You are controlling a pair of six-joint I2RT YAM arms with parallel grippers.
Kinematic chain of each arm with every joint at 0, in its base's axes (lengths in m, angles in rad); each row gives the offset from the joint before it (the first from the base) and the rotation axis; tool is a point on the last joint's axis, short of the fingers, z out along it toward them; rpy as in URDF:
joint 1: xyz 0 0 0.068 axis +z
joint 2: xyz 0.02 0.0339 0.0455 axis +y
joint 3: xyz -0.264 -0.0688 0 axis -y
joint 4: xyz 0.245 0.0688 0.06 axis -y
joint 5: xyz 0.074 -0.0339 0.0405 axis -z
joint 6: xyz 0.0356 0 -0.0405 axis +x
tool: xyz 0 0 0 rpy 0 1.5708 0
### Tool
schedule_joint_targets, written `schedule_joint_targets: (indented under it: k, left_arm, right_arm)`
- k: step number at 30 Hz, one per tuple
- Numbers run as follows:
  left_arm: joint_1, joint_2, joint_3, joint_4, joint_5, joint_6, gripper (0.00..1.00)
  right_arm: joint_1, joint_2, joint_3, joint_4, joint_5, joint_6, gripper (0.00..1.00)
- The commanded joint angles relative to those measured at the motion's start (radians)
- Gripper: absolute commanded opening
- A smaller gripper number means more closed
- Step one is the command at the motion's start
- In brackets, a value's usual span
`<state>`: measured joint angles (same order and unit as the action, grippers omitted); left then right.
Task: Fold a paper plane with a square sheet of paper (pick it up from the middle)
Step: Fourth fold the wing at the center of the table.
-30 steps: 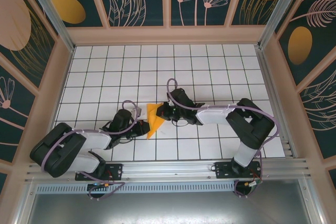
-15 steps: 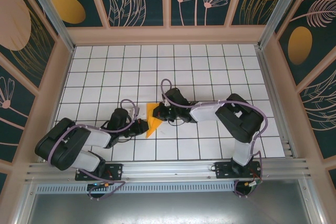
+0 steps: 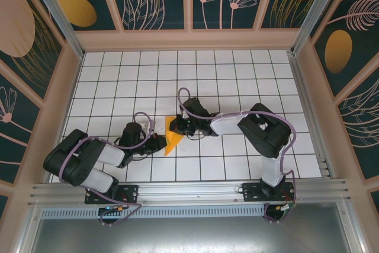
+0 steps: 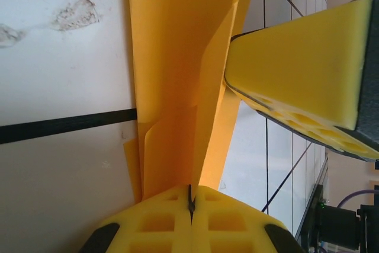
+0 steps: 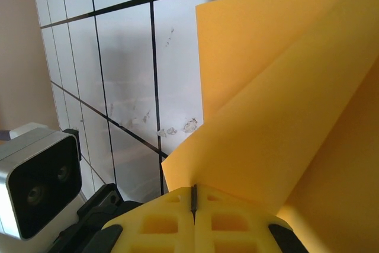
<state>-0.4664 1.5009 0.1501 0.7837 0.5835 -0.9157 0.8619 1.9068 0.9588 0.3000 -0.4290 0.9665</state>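
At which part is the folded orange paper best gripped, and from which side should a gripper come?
Grip the folded paper at an edge where its layers lie together, pads flat on both faces, coming along the creases from an end. It is thin and creased lengthwise; the left gripper and right gripper pinch it so.

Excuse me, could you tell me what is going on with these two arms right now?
Two robot arms are working an orange-yellow sheet of paper just above the white grid table. The left tool is shut on one end of the creased paper and the right tool is shut on another part, so both grip it at once. The paper is a folded angular shape, not yet a finished plane.
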Motion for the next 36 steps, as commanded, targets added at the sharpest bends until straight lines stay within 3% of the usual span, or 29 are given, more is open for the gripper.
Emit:
schedule_joint_targets:
  k: [1, 22, 31, 36]
  left_arm:
    - [0.007, 0.012, -0.009, -0.02, -0.04, -0.028, 0.0]
    - [0.012, 0.069, 0.021, -0.085, -0.042, -0.025, 0.0]
    - [0.012, 0.016, 0.032, -0.16, -0.007, 0.0, 0.2]
    - [0.012, -0.03, 0.03, -0.209, -0.008, 0.001, 0.16]
  right_arm:
    - [-0.004, 0.027, 0.029, 0.001, -0.031, -0.015, 0.03]
    - [-0.029, 0.114, 0.076, -0.072, -0.005, -0.009, 0.03]
    - [-0.028, 0.118, 0.061, -0.102, 0.015, -0.003, 0.03]
    - [-0.031, 0.119, 0.059, -0.107, 0.016, -0.001, 0.03]
